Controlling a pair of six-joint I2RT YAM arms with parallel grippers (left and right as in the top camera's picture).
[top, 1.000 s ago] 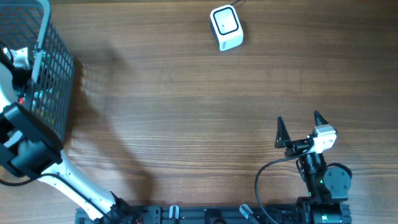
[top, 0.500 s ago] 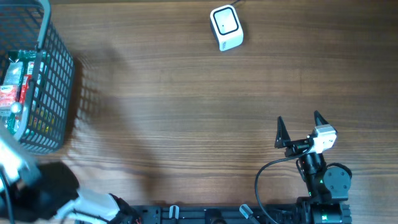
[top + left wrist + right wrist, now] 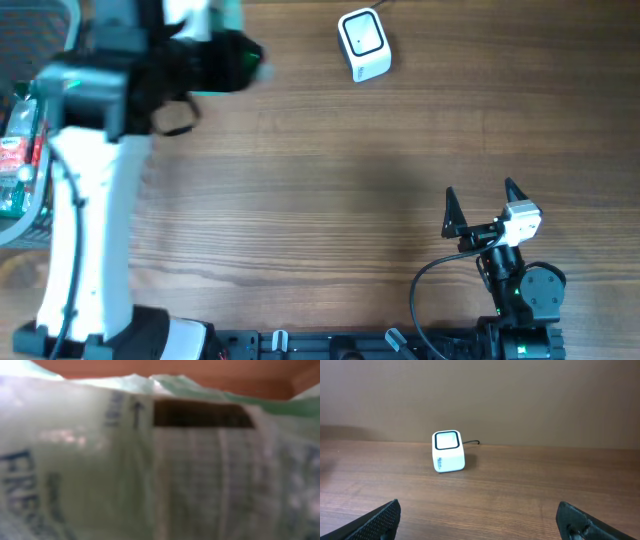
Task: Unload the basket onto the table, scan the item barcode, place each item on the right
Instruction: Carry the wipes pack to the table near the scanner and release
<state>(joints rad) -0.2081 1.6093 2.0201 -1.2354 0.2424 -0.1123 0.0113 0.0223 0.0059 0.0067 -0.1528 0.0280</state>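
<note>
A pale green plastic packet (image 3: pixel 150 470) with dark print and a dark band fills the left wrist view, blurred and very close to the lens; the fingers are hidden behind it. From overhead, my left gripper (image 3: pixel 215 60) is at the back of the table, left of the scanner, blurred, with the green packet (image 3: pixel 232 22) at its tip. The white scanner (image 3: pixel 362 44) with a dark square window stands at the back centre, also seen in the right wrist view as the scanner (image 3: pixel 448 451). My right gripper (image 3: pixel 487 205) rests open and empty at the front right, its jaws (image 3: pixel 477 507) wide apart.
A grey wire basket (image 3: pixel 22 232) with several red and green packets stands at the left edge, partly hidden by the left arm. The scanner's cable runs off the table's back edge. A brown wall rises behind the table.
The left arm has swung up out of the basket and across to the back of the table, carrying the green packet toward the scanner. The right arm has not moved.
</note>
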